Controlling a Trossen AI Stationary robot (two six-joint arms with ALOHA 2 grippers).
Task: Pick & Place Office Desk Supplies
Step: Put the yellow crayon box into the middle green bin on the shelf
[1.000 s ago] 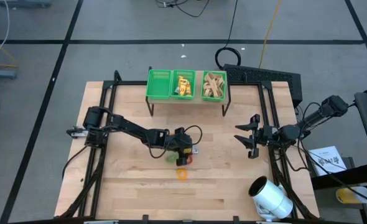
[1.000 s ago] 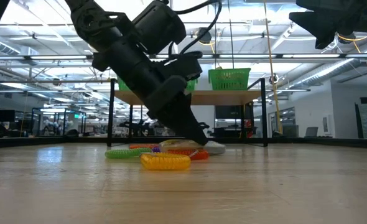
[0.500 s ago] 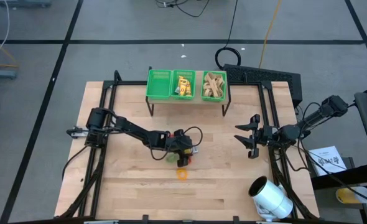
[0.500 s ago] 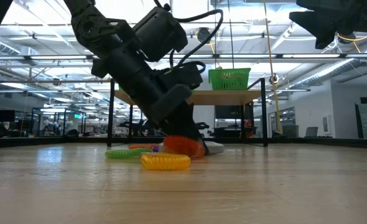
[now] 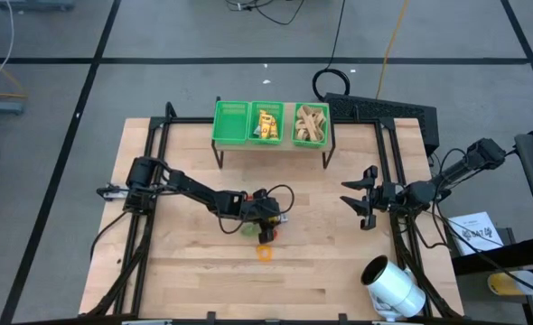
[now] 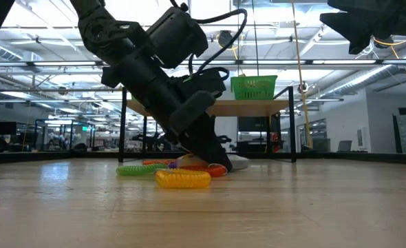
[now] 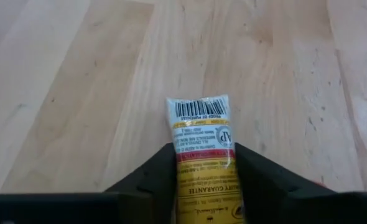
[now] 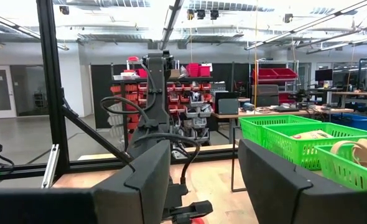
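Moved: left gripper point(image 7: 205, 171) went from hovering wide over the little pile to clamped down. A second ago the jaws were spread; now they've pinched in on a glue-stick-style tube point(image 7: 203, 149) with a white barcode end and yellow label.

Left gripper state: roughly half closed, fingers point(image 7: 147, 180) pressed against both sides of the tube. The wrist camera shows it snug between them, so I'd call that a grip. It sits low at the table point(image 5: 339, 271), just about dead centre.

Tube location: still down on the wood by the look of the low view, not lifted yet.

Neighbours: yellow coil point(image 6: 182, 179) in front, green coil point(image 6: 137, 169) beside it, red-orange ring point(image 6: 213, 171) right under the arm. From above, an orange ring point(image 5: 264, 254) lies at about 6 o'clock from the gripper.

Right gripper point(image 5: 364, 200): parked out at 3 o'clock of the table, jaws apart, holding nothing.

Bins: three green bins point(image 5: 271, 124) on a rack at 12 o'clock, middle one with yellow stuff, right one with tan loops.

What it means: looks like the grab is done, so lift and carry to a bin should come next. Risk is dragging a coil along.
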